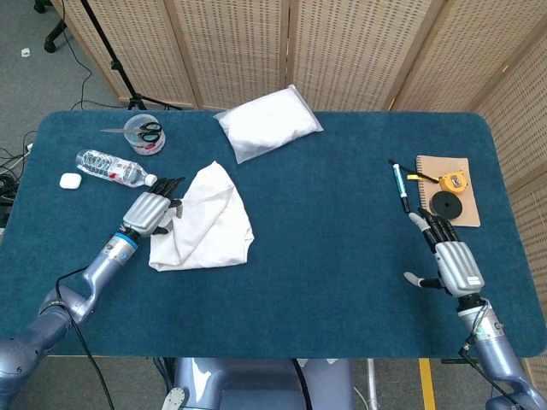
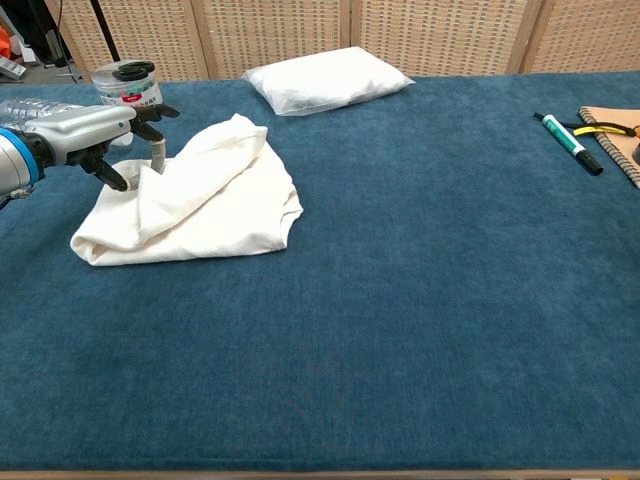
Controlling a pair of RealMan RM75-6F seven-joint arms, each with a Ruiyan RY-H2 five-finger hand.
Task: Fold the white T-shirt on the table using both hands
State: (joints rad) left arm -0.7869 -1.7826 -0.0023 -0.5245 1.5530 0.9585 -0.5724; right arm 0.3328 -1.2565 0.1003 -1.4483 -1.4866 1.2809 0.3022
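The white T-shirt lies crumpled and partly folded on the blue table, left of centre; the chest view shows the T-shirt at upper left. My left hand lies at its upper left edge with fingers spread, and the fingertips touch the cloth. In the chest view the left hand reaches in from the left, thumb and a finger tipped down onto the shirt's edge; no fold is seen lifted. My right hand hovers palm down with fingers apart over the table's right side, far from the shirt and holding nothing.
A white packed bag lies at the back centre. A water bottle, a round tub with scissors and a small white case sit behind the left hand. A marker, notebook, tape measure and black disc lie far right.
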